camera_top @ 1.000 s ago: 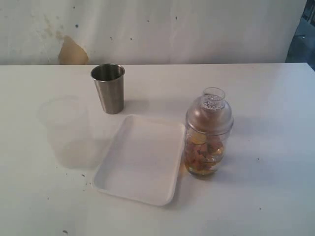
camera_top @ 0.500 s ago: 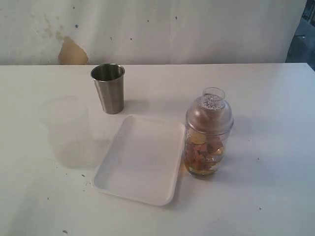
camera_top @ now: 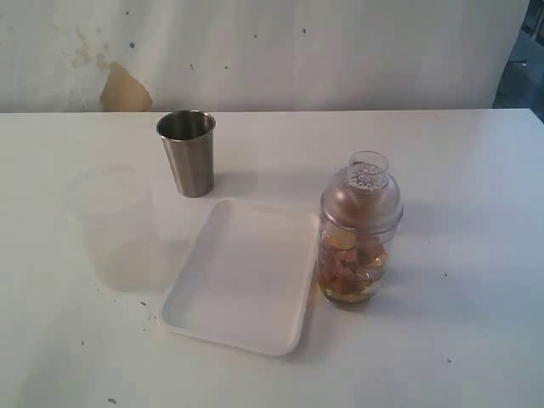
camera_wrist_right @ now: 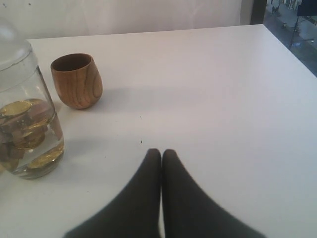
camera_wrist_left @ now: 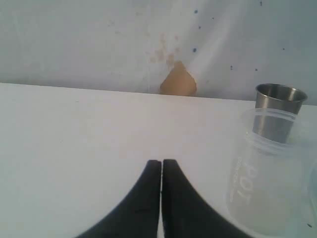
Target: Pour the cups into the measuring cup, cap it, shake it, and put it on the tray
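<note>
The brushed-steel tumbler stands upright at the back left. The white tray lies bare in the middle. Just right of it stands the clear measuring cup, capped by its domed lid; it holds brown and golden pieces in liquid. In the right wrist view the measuring cup stands beside the upright, seemingly empty dark-brown wooden cup, which the exterior view does not show. My right gripper is shut on nothing, well short of both. My left gripper is shut and empty, apart from the tumbler.
A frosted translucent cup stands left of the tray; in the left wrist view this cup bears printed letters and stands in front of the tumbler. A wall with a brown patch runs behind the table. Neither arm shows in the exterior view.
</note>
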Robot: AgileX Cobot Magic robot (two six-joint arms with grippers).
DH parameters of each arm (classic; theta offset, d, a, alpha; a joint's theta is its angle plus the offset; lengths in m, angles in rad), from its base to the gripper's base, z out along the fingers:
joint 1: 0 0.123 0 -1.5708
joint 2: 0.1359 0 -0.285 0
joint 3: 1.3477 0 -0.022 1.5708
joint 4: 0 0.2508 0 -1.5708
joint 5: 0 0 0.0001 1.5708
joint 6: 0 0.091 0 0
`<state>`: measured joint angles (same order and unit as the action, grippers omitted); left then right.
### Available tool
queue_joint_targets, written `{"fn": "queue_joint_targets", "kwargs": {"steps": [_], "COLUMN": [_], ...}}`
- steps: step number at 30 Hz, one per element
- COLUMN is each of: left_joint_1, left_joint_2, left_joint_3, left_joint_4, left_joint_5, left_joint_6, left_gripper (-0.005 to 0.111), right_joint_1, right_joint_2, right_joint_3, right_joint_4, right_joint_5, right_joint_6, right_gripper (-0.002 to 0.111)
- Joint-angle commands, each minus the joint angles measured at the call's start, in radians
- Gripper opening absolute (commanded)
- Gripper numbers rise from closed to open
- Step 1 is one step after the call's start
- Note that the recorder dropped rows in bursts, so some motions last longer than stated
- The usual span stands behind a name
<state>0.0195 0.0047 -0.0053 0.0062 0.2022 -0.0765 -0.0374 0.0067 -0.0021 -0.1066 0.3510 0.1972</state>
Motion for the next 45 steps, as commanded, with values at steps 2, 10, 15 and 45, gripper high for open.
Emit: {"fn": "queue_joint_targets", "kwargs": {"steps": [2,10,15,45], "left_joint_1": [0.019,0.043,0.043,0.043], "left_joint_2": [-0.005,-0.005,-0.005,-0.005], "left_joint_3": [0.005,0.005,0.005,0.005], "left_joint_4": [0.003,0.003,0.003,0.003], "left_joint_5": [-0.014,-0.014,-0.014,0.136], "left_joint_6": [0.003,0.003,0.003,0.005], "left_gripper": [0.001,0.001,0.001,0.001], "right_joint_1": [-0.004,-0.004,-0.004,-0.004], "right_joint_2": [-0.007,-0.007,-0.007,-0.007], "right_joint_3": [0.002,0.002,0.002,0.002], "right_joint_4": [0.001,0.001,0.001,0.001], "right_joint_5": [-0.001,-0.001,-0.001,-0.001], "right_joint_6": [0.001,0.001,0.001,0.043], "right_gripper": [0.000,0.000,0.000,0.000]}}
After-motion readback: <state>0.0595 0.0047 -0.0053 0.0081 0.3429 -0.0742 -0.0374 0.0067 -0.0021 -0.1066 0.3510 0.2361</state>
